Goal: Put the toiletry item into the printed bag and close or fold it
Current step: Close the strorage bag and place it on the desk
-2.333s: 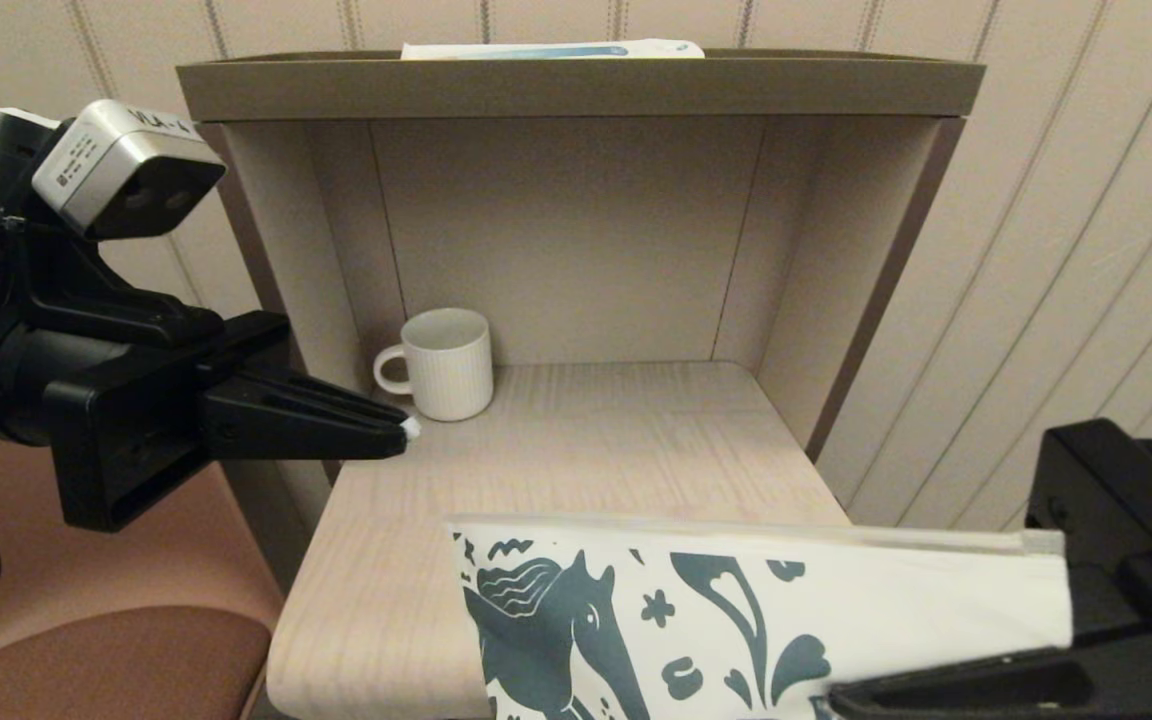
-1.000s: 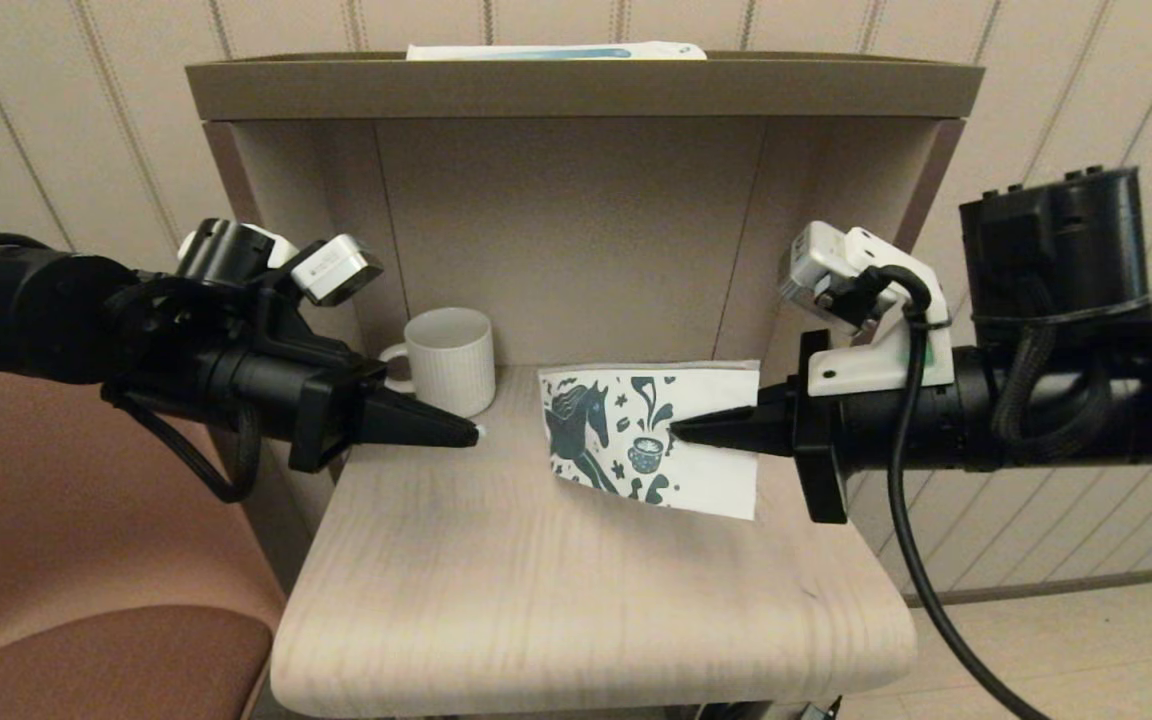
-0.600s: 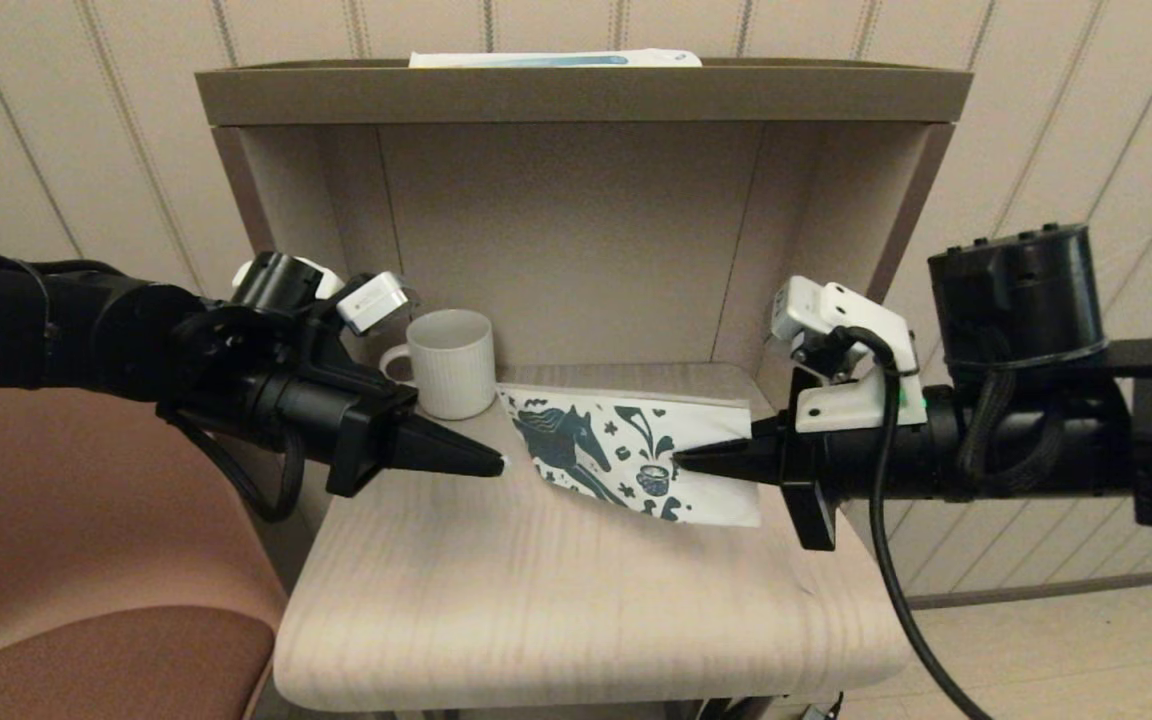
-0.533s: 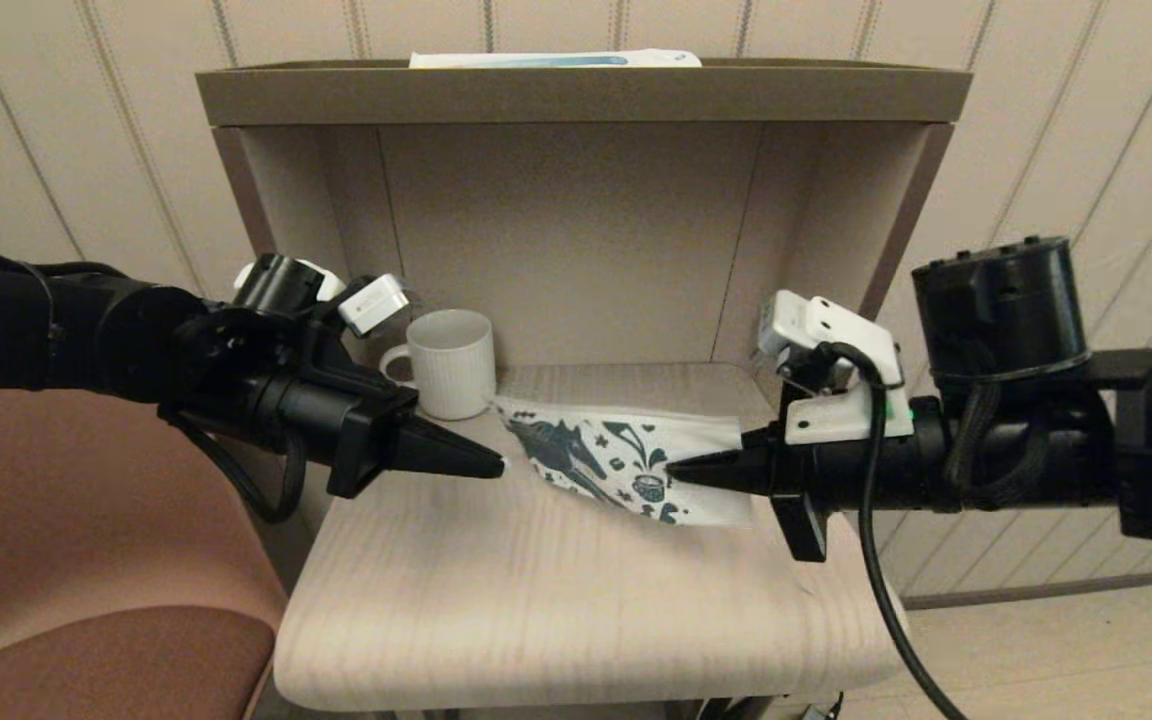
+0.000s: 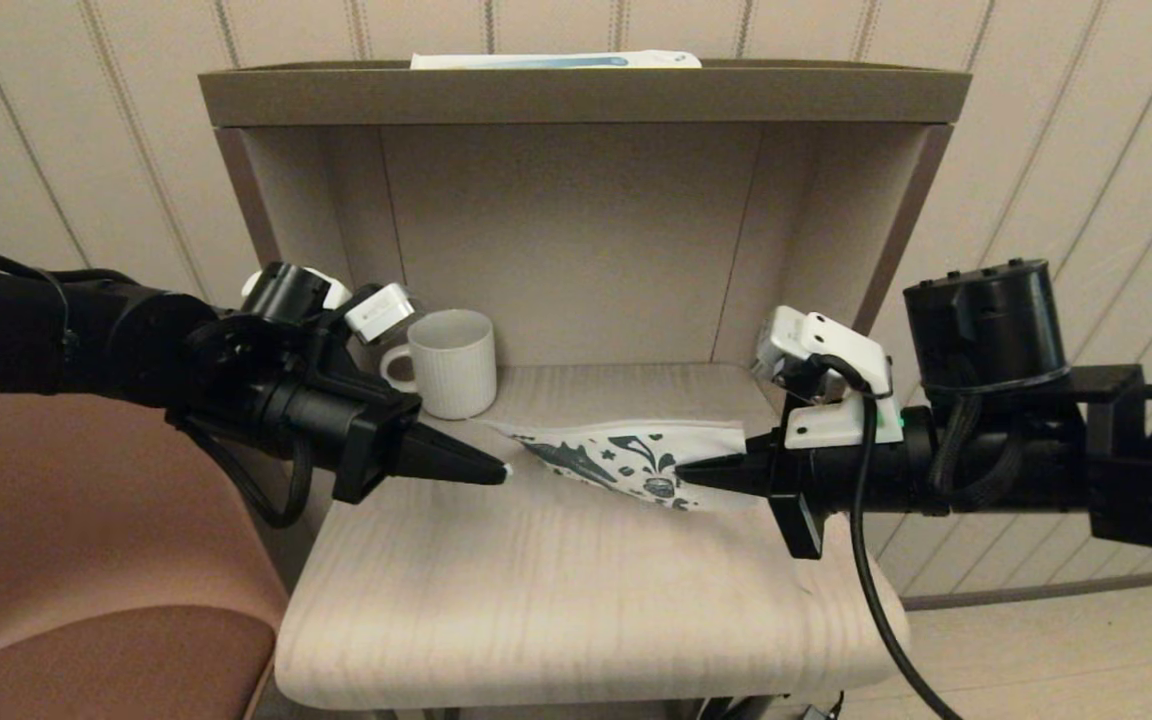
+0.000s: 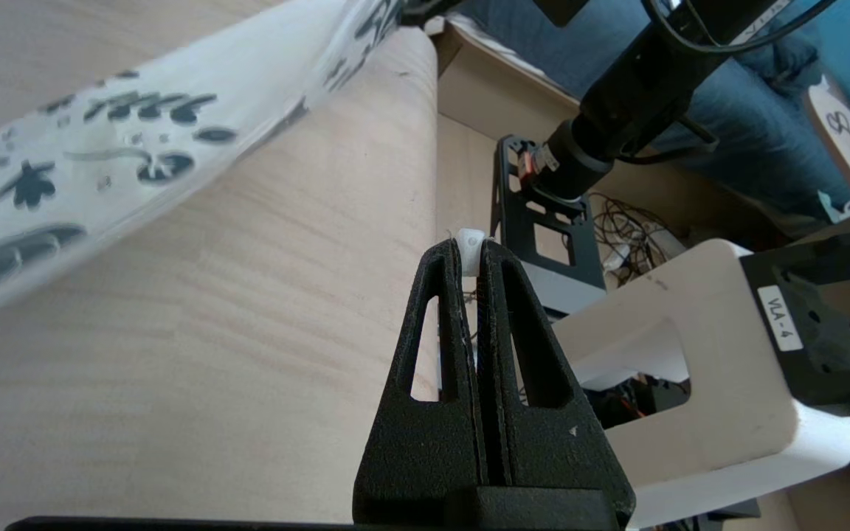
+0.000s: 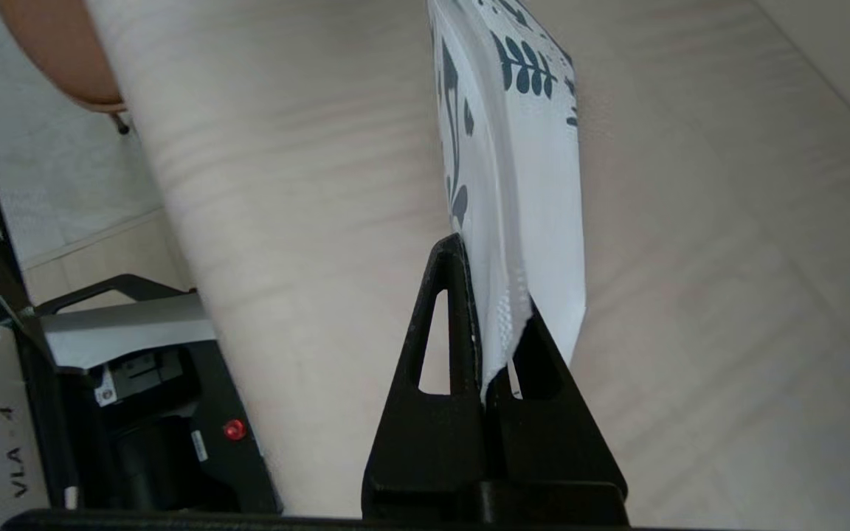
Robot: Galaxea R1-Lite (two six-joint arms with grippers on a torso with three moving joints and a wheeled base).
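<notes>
1. Since a second ago, your right end effector [image 5: 681,467] has tipped the printed bag [image 5: 626,457] only a little flatter, just over the tabletop [image 5: 576,600]. Your left end effector [image 5: 502,472] has edged closer to the bag's near corner.

2. Head view: left end effector comes in from the left, fingers pressed together, with the white tip of the toiletry item [image 5: 507,470] poking out at the very front. That tip sits just beside the bag's left corner; you cannot tell whether they touch.

3. Head view: right end effector comes in from the right, closed on the bag's right edge. Bag stretches leftward from it, dark teal print facing up.

4. Head view: white mug [image 5: 448,362] stands at the back left of the tabletop, behind the left end effector. A white-and-blue box [image 5: 554,60] lies on the top shelf [image 5: 586,92].

5. Left wrist view: left end effector [image 6: 473,254] is clamped tight, a small white cap of the toiletry item [image 6: 471,243] sticking past the tips. Printed bag [image 6: 137,140] hangs ahead of it, over the wood.

6. Right wrist view: right end effector [image 7: 495,310] pinches the bag [image 7: 506,162] at its edge, fingers closed on the white material; the bag runs away from the fingers, edge-on.
</notes>
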